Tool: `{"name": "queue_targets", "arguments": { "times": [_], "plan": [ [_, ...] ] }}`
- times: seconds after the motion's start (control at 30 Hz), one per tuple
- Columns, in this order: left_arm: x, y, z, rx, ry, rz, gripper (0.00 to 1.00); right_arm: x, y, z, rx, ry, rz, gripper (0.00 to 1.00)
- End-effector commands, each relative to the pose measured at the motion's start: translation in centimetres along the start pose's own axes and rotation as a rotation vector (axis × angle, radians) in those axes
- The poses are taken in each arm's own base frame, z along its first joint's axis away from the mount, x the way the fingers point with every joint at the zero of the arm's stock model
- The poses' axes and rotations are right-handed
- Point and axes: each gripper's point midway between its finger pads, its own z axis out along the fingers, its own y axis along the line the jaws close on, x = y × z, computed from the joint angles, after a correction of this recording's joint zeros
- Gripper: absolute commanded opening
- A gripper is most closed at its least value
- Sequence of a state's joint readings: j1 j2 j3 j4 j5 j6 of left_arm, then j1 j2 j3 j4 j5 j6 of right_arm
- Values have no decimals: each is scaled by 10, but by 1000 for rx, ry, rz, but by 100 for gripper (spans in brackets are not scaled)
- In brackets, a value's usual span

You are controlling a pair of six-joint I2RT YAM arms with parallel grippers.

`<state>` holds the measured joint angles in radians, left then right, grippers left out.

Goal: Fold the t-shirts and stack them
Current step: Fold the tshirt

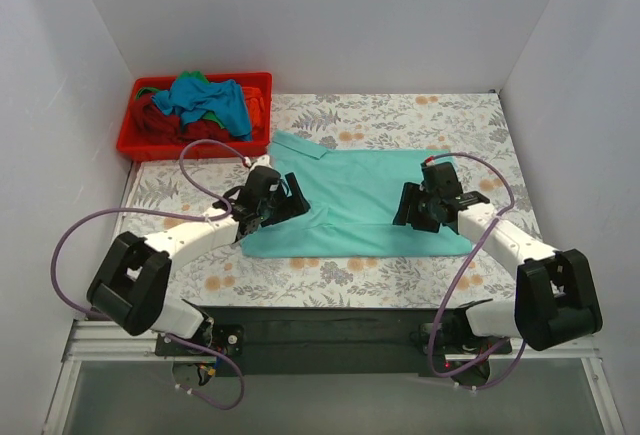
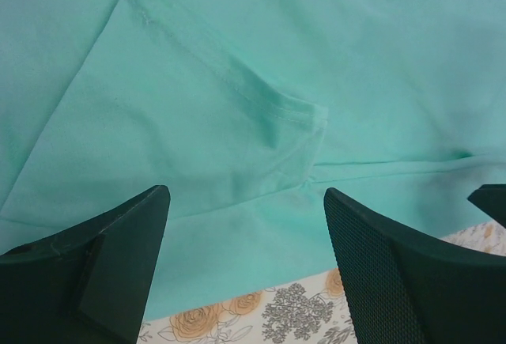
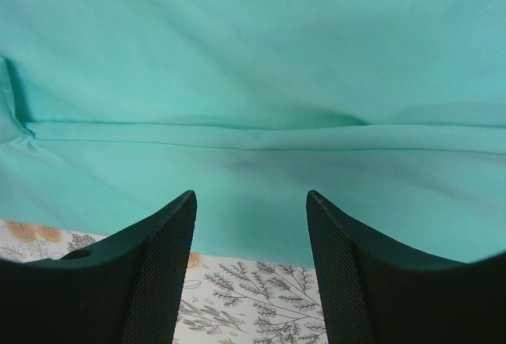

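A mint-teal t-shirt (image 1: pixel 365 195) lies partly folded on the flowered table, a sleeve at the upper left. My left gripper (image 1: pixel 282 201) hovers open over its left side, where a sleeve hem (image 2: pixel 269 103) shows in the left wrist view, and holds nothing. My right gripper (image 1: pixel 412 205) hovers open over the shirt's right part, above a fold line (image 3: pixel 261 140) near the cloth's near edge, and holds nothing. Other t-shirts, blue (image 1: pixel 208 98), dark red, green and orange, are heaped in the red bin.
The red plastic bin (image 1: pixel 130 141) stands at the back left by the wall. White walls close the table on three sides. The flowered tablecloth (image 1: pixel 420 115) shows around the shirt.
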<state>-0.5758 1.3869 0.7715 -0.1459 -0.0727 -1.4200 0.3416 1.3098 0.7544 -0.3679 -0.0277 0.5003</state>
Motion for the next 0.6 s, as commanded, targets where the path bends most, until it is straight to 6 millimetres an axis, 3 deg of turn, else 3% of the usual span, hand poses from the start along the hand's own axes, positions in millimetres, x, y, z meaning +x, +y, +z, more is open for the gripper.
{"name": "queue_targets", "arguments": {
  "times": [0.0, 0.23, 0.3, 0.43, 0.57],
  "plan": [
    [12, 4, 12, 15, 34, 5, 78, 1, -13, 0, 22, -14, -19, 64],
    [54, 41, 23, -42, 105, -12, 77, 40, -44, 13, 97, 85, 19, 64],
    [62, 50, 18, -54, 113, -14, 77, 46, -48, 11, 103, 93, 38, 64],
    [74, 63, 7, -66, 123, -20, 77, 79, -64, 6, 151, 160, 108, 65],
    [85, 73, -10, -63, 123, -52, 76, 109, -62, -1, 111, 214, 166, 65]
  ]
}}
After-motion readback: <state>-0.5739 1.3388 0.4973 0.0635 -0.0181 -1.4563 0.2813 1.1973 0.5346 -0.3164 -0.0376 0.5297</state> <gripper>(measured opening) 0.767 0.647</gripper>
